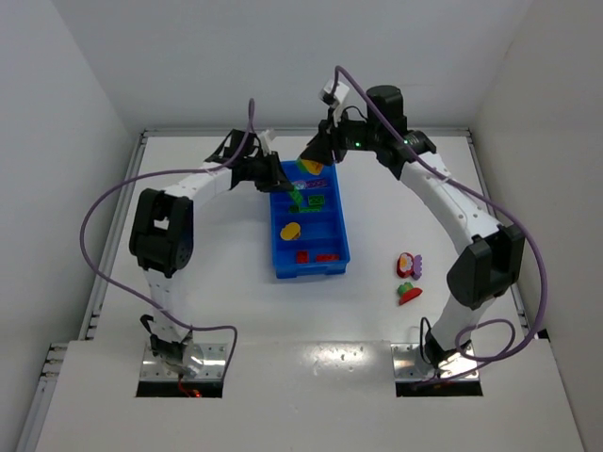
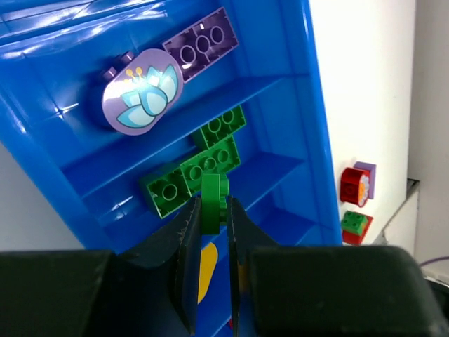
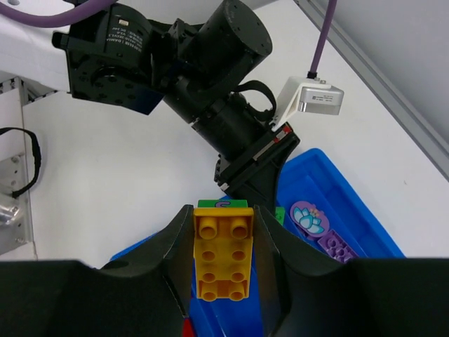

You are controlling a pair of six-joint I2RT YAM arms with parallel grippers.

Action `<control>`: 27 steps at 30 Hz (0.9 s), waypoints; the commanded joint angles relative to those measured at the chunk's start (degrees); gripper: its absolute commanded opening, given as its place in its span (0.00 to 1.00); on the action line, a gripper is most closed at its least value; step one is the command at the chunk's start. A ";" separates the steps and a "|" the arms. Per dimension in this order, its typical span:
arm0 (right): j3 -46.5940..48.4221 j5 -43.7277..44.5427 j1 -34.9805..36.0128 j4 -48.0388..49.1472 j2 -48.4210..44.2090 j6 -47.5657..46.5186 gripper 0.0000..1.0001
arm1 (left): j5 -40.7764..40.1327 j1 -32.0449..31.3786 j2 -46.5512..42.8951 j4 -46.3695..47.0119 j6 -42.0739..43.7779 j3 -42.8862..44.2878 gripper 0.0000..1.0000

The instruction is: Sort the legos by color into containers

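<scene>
Left pincer [image 2: 213, 212] clamped tight on a thin green piece [image 2: 215, 187], held edge-on just above the green bricks [image 2: 203, 168] in their compartment. Right pincer [image 3: 223, 228] part-closed on a yellow brick [image 3: 223, 261], hanging over the far end of the blue tray [image 2: 312, 105], by the purple pieces [image 2: 203, 45]. That's the wrong bin for it.

Step in hand: green drop-off left, yellow carry right.

Next, my read: open left, let green fall here, back out so the arms don't clash. Then right comes nearer, to the yellow compartment [image 1: 290, 229], and releases. Loose pieces [image 1: 408, 266] on the table [image 1: 207, 264], right of the tray, not yet sorted.
</scene>
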 commanded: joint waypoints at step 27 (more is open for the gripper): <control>2.76 -4.66 0.50 4.42 3.46 2.49 0.02 | 11.91 11.82 -18.84 6.01 4.48 -6.67 0.65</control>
